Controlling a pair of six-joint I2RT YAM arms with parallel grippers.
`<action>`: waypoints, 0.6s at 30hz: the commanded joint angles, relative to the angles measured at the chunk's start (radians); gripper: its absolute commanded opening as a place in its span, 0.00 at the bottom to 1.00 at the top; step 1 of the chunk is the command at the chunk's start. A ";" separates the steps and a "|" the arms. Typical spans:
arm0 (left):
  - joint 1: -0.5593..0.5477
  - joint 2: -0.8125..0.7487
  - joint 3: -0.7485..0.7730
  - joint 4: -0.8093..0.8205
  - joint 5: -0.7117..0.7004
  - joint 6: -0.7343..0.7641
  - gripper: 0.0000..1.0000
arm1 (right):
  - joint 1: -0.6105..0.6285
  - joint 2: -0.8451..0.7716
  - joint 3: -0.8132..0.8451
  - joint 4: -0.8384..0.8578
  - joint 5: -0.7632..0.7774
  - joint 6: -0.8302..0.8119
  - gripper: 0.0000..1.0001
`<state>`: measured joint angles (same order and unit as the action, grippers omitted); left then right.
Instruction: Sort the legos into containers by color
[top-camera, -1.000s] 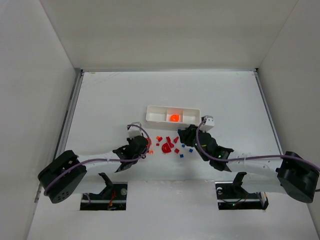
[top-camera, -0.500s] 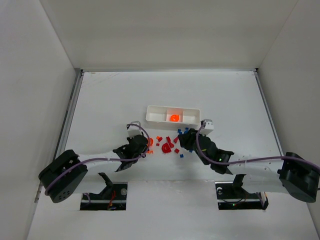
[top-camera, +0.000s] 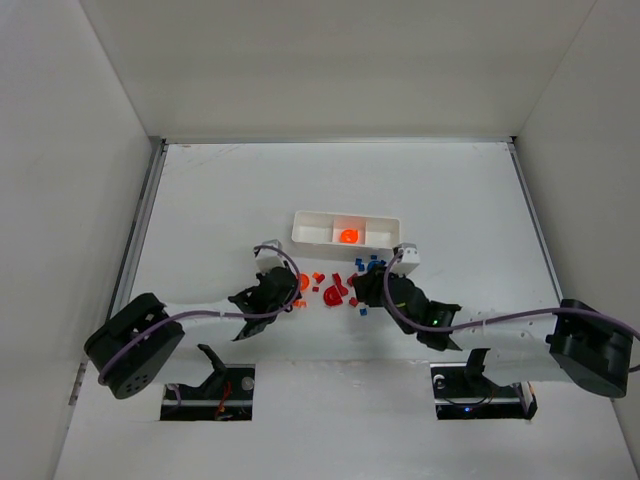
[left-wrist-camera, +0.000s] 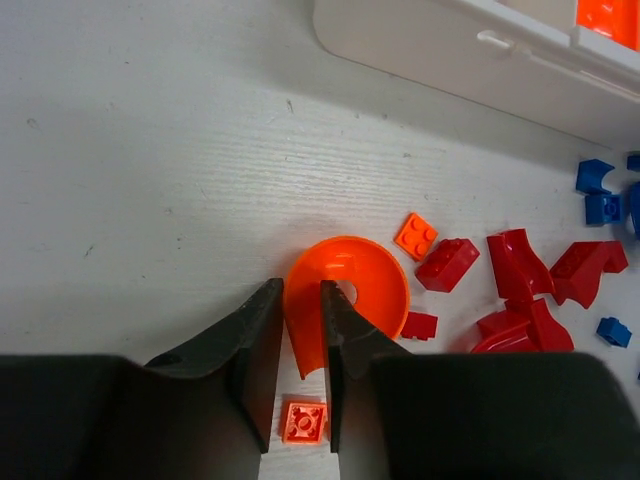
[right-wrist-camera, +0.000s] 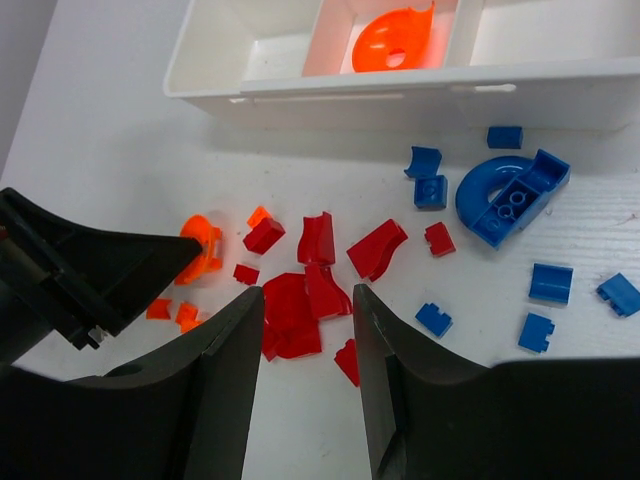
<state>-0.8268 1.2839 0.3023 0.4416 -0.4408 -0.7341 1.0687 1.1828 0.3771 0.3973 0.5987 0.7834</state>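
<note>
We have one orange curved piece (right-wrist-camera: 395, 40) in our white plastic three-compartment tray (right-wrist-camera: 330, 88). Left fingers (left-wrist-camera: 255, 340) are closing on an orange plastic ring (left-wrist-camera: 355, 285), right fingers (right-wrist-camera: 215, 360) gape empty, and red and blue bricks (right-wrist-camera: 318, 240) lie unsorted.

Even, diffuse white light filled the overhead view, bright enough that the white bench (top-camera: 220, 200) and the walls nearly merged. Only soft, pale shadows lay beneath the arms. The orange curved plastic piece (top-camera: 348, 236) in the white oblong plastic tray (top-camera: 312, 241) glowed oversaturated there, its outline lost. From the right wrist the same piece cast an orange tint onto its compartment's walls, and a grey shadow ran under the tray's near wall. The right tool (right-wrist-camera: 307, 300) showed as soft, dark fingers low in the frame. In the left wrist view the bench's grain was sharp, while the left tool (left-wrist-camera: 300, 295), closing on an orange round plastic dish (left-wrist-camera: 365, 285), looked matte black.
</note>
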 joint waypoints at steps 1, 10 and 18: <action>0.013 0.015 0.021 0.054 0.025 -0.028 0.14 | 0.021 0.018 0.032 0.048 0.018 0.008 0.47; 0.021 -0.155 0.017 -0.029 -0.027 -0.008 0.02 | 0.050 0.006 0.017 0.046 0.033 0.013 0.46; 0.016 -0.074 0.273 -0.037 0.016 0.068 0.04 | 0.055 -0.020 -0.034 0.011 0.050 0.050 0.46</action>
<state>-0.8112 1.1095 0.4412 0.3496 -0.4473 -0.7105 1.1145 1.1618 0.3489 0.3996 0.6250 0.8093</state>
